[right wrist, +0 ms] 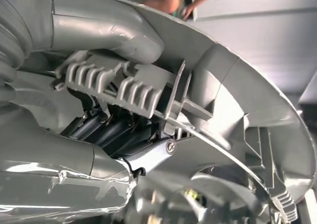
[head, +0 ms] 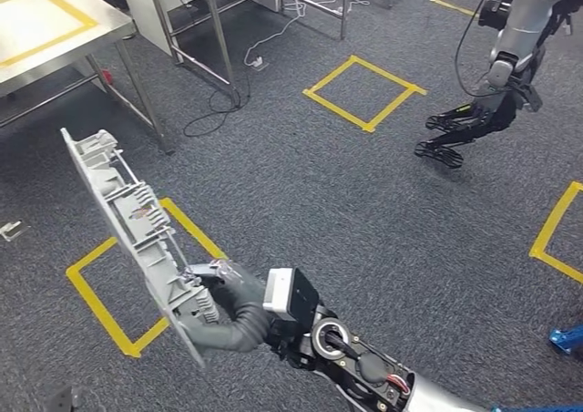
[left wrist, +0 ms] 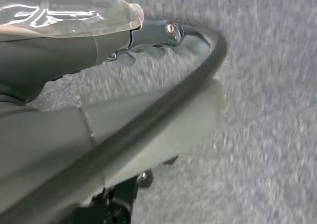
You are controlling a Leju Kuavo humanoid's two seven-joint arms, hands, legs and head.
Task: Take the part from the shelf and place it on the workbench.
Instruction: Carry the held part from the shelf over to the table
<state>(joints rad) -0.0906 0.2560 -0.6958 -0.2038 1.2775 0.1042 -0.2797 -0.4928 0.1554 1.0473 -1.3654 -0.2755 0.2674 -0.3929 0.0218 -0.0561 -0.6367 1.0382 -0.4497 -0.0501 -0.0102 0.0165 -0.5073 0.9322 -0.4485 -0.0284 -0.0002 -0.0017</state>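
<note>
The grey ribbed plastic part (head: 130, 221) hung tilted in the air at about 8 o'clock in the head view, above grey carpet (head: 310, 202) and a yellow tape square (head: 89, 293). The right hand (head: 227, 312) gripped its lower end, and the right wrist view showed the thumb pressed over the part's rim with dark fingers tucked among its ribs. The left hand (head: 461, 129) hung out of the head view with its fingers apart and holding nothing, and a metal table (head: 41, 56) stood at 10 o'clock, well apart from the part.
</note>
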